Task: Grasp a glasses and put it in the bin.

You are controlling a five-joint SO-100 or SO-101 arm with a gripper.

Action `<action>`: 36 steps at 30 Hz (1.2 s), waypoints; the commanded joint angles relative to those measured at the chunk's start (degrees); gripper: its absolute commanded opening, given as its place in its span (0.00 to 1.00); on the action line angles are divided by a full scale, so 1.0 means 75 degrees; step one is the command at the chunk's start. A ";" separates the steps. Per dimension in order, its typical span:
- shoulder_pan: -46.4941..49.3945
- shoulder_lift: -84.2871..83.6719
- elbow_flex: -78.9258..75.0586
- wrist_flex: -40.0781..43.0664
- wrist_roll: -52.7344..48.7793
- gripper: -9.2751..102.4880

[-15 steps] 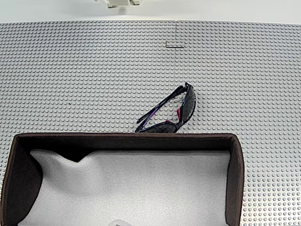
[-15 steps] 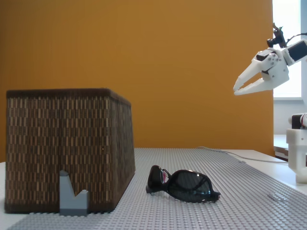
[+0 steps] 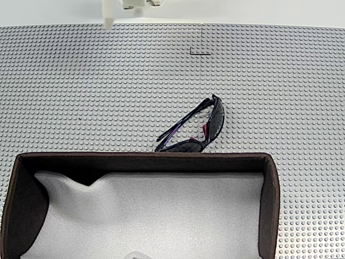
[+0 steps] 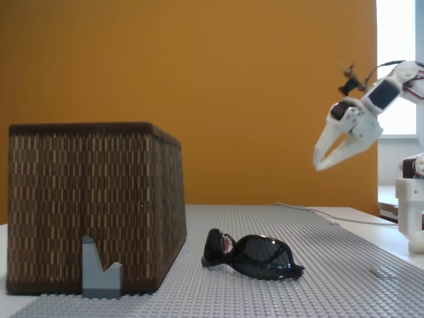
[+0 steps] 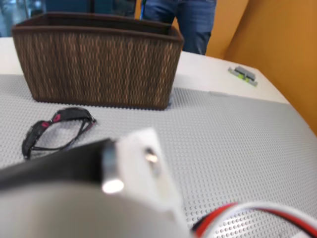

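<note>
Progress: dark-lensed, red-accented glasses [image 4: 254, 257] ungrasped on grey studded desk [image 3: 108, 91].
End effector [image 4: 319, 163]: aloft, shut, empty.
Left: grasp, bin.

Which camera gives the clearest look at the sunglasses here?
A fixed view, side-on, shows the sunglasses sharpest: dark lenses resting on the studded mat beside the bin. Another fixed view shows them from above, close to the bin wall. The wrist view is blurry.

One pair of glasses [image 3: 195, 129] — one woven bin [image 4: 93, 205] — one grey block [image 4: 101, 270].
</note>
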State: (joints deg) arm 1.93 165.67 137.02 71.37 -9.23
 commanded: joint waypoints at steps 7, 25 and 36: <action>-0.0480 -0.2039 -0.1910 0.1195 -0.1570 0.08; -0.2332 -0.7828 -0.5203 0.2672 -0.4277 0.08; -0.2906 -0.9715 -0.6164 0.1676 -0.4336 0.22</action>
State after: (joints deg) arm -18.54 94.39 93.96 85.52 -42.19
